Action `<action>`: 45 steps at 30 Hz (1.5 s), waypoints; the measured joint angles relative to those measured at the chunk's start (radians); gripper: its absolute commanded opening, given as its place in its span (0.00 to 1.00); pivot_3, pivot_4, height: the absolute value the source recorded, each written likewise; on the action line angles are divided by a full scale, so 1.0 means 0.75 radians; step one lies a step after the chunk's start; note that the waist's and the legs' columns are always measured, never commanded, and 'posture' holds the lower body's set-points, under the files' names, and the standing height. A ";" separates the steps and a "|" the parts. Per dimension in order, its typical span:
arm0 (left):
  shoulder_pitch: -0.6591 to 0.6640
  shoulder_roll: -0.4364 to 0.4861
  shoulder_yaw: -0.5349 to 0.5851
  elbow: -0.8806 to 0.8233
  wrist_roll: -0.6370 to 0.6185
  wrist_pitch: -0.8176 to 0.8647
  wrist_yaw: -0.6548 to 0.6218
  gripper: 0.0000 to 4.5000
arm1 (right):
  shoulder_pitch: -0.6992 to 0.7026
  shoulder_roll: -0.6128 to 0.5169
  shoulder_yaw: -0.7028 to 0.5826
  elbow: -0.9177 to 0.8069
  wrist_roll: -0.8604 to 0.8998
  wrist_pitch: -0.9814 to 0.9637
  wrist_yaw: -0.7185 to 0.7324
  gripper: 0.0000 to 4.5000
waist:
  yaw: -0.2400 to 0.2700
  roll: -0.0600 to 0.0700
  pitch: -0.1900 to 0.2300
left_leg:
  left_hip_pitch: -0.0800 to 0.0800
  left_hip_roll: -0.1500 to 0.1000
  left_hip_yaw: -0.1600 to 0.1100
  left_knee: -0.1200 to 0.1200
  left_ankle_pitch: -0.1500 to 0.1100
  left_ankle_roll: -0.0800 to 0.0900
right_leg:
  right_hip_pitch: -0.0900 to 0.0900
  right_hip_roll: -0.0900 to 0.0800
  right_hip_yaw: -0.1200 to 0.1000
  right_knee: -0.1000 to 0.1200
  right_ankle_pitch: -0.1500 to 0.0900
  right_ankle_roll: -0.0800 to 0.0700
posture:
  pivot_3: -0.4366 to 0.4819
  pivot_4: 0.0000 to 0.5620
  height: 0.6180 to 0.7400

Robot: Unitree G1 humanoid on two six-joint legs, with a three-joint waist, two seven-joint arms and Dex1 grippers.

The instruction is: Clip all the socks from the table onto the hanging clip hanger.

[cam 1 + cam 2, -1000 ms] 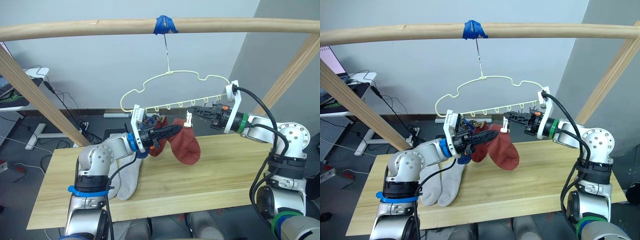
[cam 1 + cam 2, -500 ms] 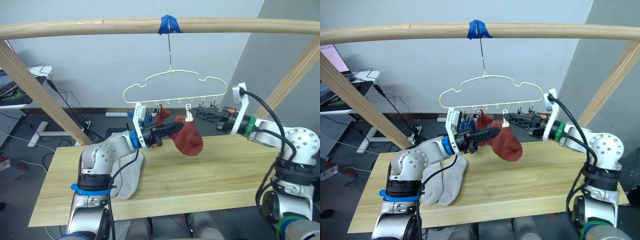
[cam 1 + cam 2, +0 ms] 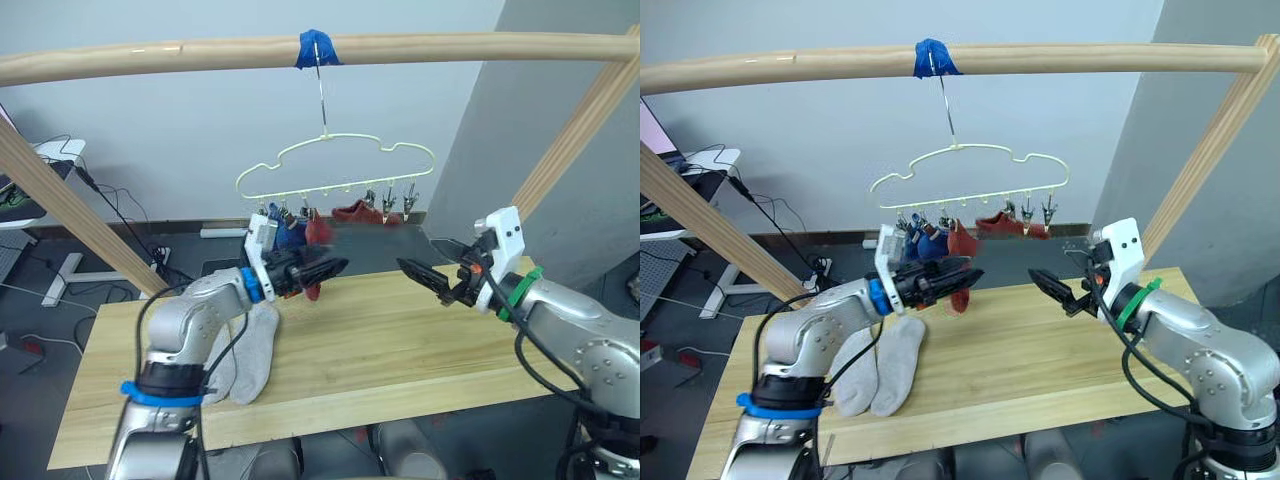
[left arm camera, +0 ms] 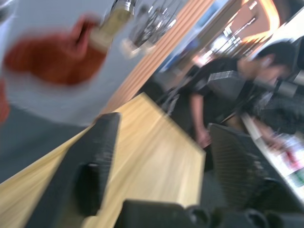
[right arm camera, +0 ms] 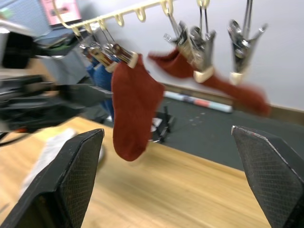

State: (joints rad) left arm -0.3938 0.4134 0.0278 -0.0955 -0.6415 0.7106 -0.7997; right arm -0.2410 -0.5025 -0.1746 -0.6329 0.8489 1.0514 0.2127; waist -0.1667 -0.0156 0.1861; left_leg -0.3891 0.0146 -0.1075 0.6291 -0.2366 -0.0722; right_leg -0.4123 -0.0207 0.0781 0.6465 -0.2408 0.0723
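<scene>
Left eye view: two light grey socks [image 3: 245, 352] are lying on the left part of the table [image 3: 400, 350], near the front edge, and nothing is gripping them. Just above them the left gripper [image 3: 325, 268] is being held with its fingers spread and empty, pointing right beneath the clip hanger [image 3: 335, 170]. On the hanger, two blue socks [image 3: 924, 243] are clipped at the left end, one rust red sock [image 5: 134, 111] is hanging straight down beside them, and a second rust red sock [image 3: 362, 212] is being swung out sideways under the right-hand clips, blurred. To the right, the right gripper [image 3: 428, 277] is held over the table with its fingers apart, nothing between them, well clear of the hanger.

By judgement, four socks are up and the grey pair is left. The swinging red sock is likely being held by one edge only; if the hanger is knocked while it is rocking, that sock could be shaken loose. The grey socks are lying side by side, so both could be lifted together. A moving hanger is also making the free clips hard to meet.
</scene>
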 measured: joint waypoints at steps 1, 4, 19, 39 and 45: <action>0.001 0.004 0.000 -0.013 0.003 -0.007 -0.001 0.99 | 0.005 0.004 0.010 0.000 -0.011 -0.009 -0.002 1.00 | 0.004 0.000 0.000 | -0.001 0.000 0.000 0.000 0.000 0.000 | 0.000 0.000 0.000 -0.001 0.000 0.000 | 0.27 0.27 1.00; 0.064 0.073 -0.002 -0.128 0.015 -0.050 -0.040 0.99 | 0.026 0.003 0.079 -0.033 -0.126 -0.122 0.000 1.00 | 0.011 -0.001 0.000 | -0.002 0.000 -0.001 0.000 0.000 0.000 | -0.001 0.000 0.000 -0.002 0.000 0.000 | 0.28 0.26 1.00; 0.456 0.177 0.106 -0.705 0.025 -0.334 0.019 1.00 | 0.051 0.279 0.407 0.072 -0.734 -0.627 -0.126 0.56 | 0.047 -0.004 0.002 | -0.006 -0.001 0.013 0.001 0.000 0.000 | -0.010 0.001 0.019 0.001 0.001 -0.002 | 0.35 0.30 1.00; 0.447 0.151 0.096 -0.774 0.009 -0.298 0.213 1.00 | -0.140 0.510 0.410 0.572 -1.003 -0.948 -0.172 0.46 | 0.059 -0.004 0.002 | -0.004 -0.001 0.015 0.000 0.000 0.000 | -0.011 0.003 0.022 0.001 0.005 0.005 | 0.42 0.31 1.00; 0.459 0.151 0.093 -0.774 0.009 -0.298 0.223 1.00 | -0.188 0.527 0.383 0.654 -1.014 -1.001 -0.171 0.42 | 0.075 -0.004 0.002 | -0.004 -0.001 0.015 0.000 0.000 0.000 | -0.011 0.003 0.022 0.001 0.005 0.005 | 0.42 0.31 1.00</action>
State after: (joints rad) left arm -0.0498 0.5267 0.0976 -0.6758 -0.6344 0.4871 -0.6325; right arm -0.3822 -0.1075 0.1124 -0.1423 0.0880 0.3008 0.0848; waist -0.1107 -0.0186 0.1876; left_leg -0.3923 0.0139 -0.0962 0.6293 -0.2364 -0.0720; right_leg -0.4203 -0.0188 0.0946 0.6475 -0.2372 0.0758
